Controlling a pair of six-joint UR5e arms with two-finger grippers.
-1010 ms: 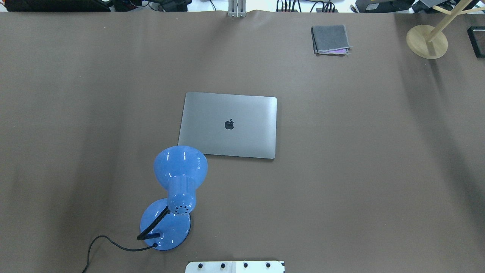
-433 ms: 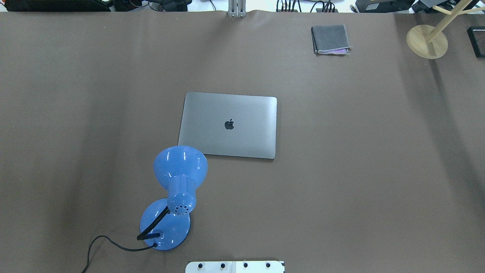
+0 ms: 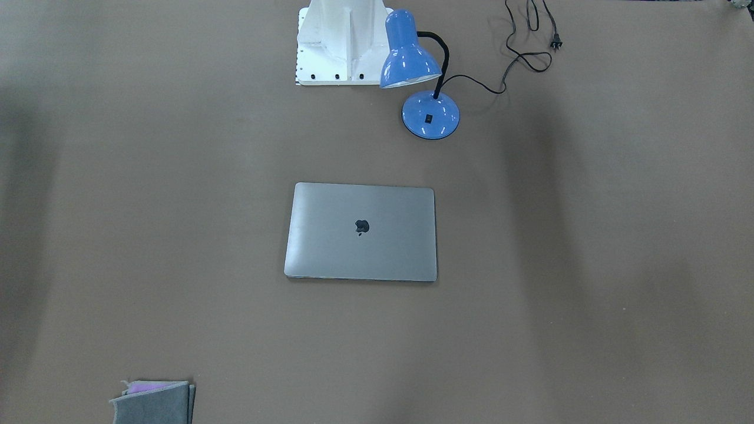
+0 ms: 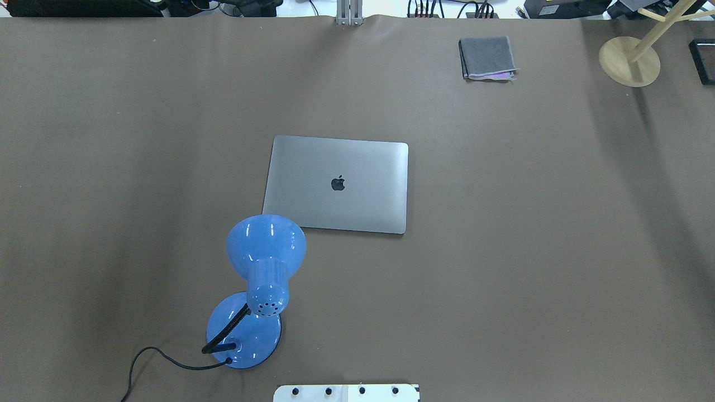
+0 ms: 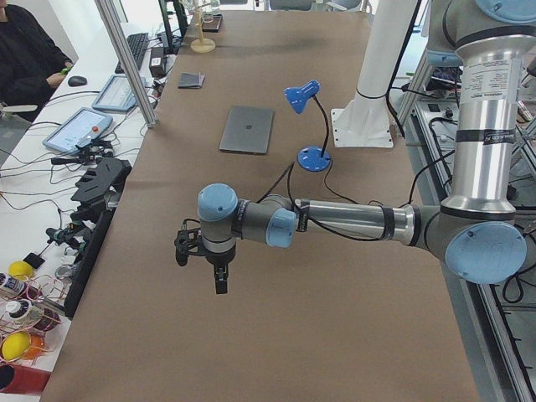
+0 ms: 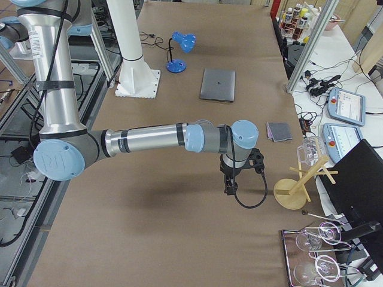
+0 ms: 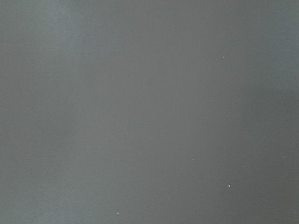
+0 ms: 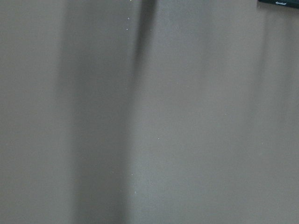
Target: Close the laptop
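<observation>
The laptop (image 4: 337, 184) lies flat at the middle of the brown table with its lid down and the dark apple logo facing up. It also shows in the front-facing view (image 3: 360, 232), the left view (image 5: 247, 129) and the right view (image 6: 218, 85). My left gripper (image 5: 220, 287) hangs over the table's left end, far from the laptop. My right gripper (image 6: 228, 190) hangs over the right end, also far from it. Both show only in the side views, so I cannot tell whether they are open or shut. The left wrist view shows only bare table cover; the right one also shows the edge of a black object.
A blue desk lamp (image 4: 265, 262) stands just near-left of the laptop, its shade by the laptop's corner, its cable (image 3: 518, 56) trailing. A folded grey cloth (image 4: 487, 58) lies at the far right. A wooden stand (image 4: 629, 60) is at the far right corner.
</observation>
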